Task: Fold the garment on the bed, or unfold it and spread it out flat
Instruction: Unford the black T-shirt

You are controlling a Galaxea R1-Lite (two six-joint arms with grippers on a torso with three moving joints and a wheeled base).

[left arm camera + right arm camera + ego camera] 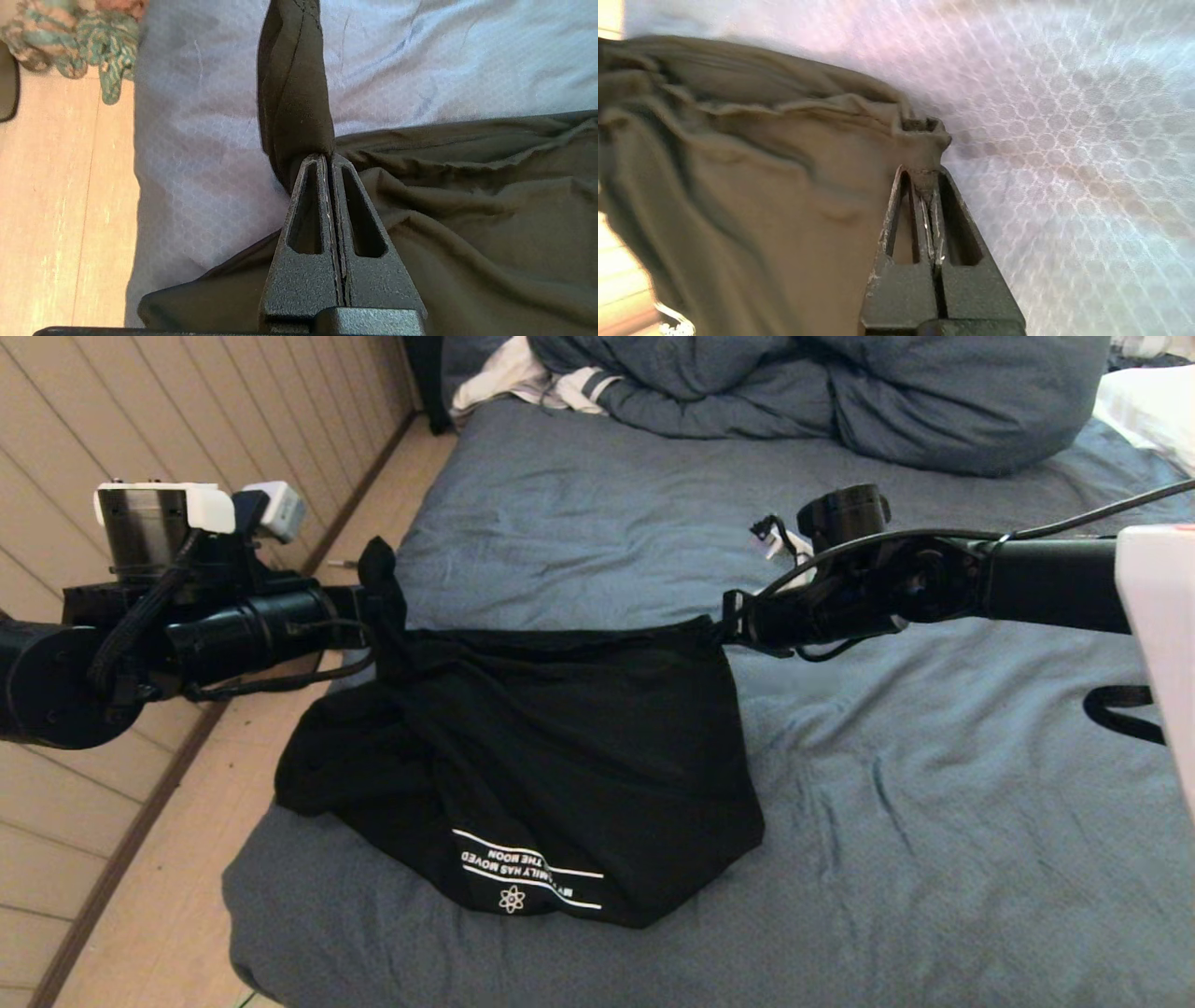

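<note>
The garment (560, 747), a black T-shirt, hangs stretched between both grippers above the bed (934, 821). Its lower part rests on the sheet near the front, showing white lettering (527, 873). My left gripper (373, 616) is shut on the shirt's left upper corner, and a flap of cloth (292, 84) sticks out past its fingertips (312, 163). My right gripper (726, 625) is shut on the right upper corner, with bunched cloth (920, 135) at its tips. The garment (467, 210) drapes beside the left fingers, and the same garment (738, 186) hangs beside the right ones. The moon print is visible.
A bulky blue duvet (840, 392) is piled at the head of the bed, with white striped clothing (532, 378) beside it. Wooden floor (168, 859) and a panelled wall (140, 429) run along the bed's left edge. A patterned cloth (84, 37) lies on the floor.
</note>
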